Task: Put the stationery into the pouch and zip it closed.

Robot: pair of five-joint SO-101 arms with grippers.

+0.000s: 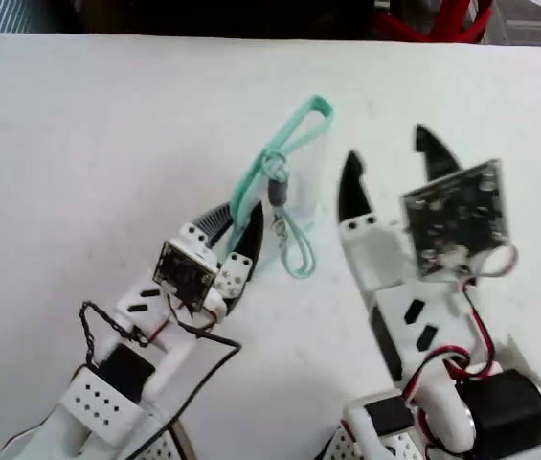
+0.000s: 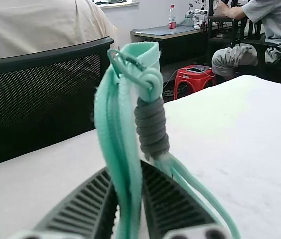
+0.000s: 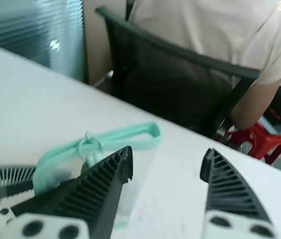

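Pouch [image 1: 287, 134]: clear body with a mint-green zipper band, held at the zipper edge between the two ribbed fingers of the left gripper [image 1: 241, 230]. In the left wrist view the band [image 2: 115, 124] stood upright out of that claw, rising well past its fingertips.

Zipper pull [image 1: 277, 189]: grey wrapped grip hung from a ring at the band's top, lying against the band just beyond the left gripper's tips; seen close in the left wrist view [image 2: 151, 127].

Cord loop [image 1: 294, 249]: mint, trailing from the grey grip down past the outer side of the left gripper's finger to the table [image 1: 78, 144].

Left gripper, state: narrow, clamped on the zipper band [image 2: 128, 172].

Right gripper [image 1: 388, 149]: fingers spread wide, nothing between them. The pouch stood just beside its nearer finger, outside the gap; in the right wrist view [image 3: 169, 152] the mint band [image 3: 125, 137] ran behind that finger.

Surroundings: white table; black mesh chair [image 2: 31, 84] beyond its far edge.
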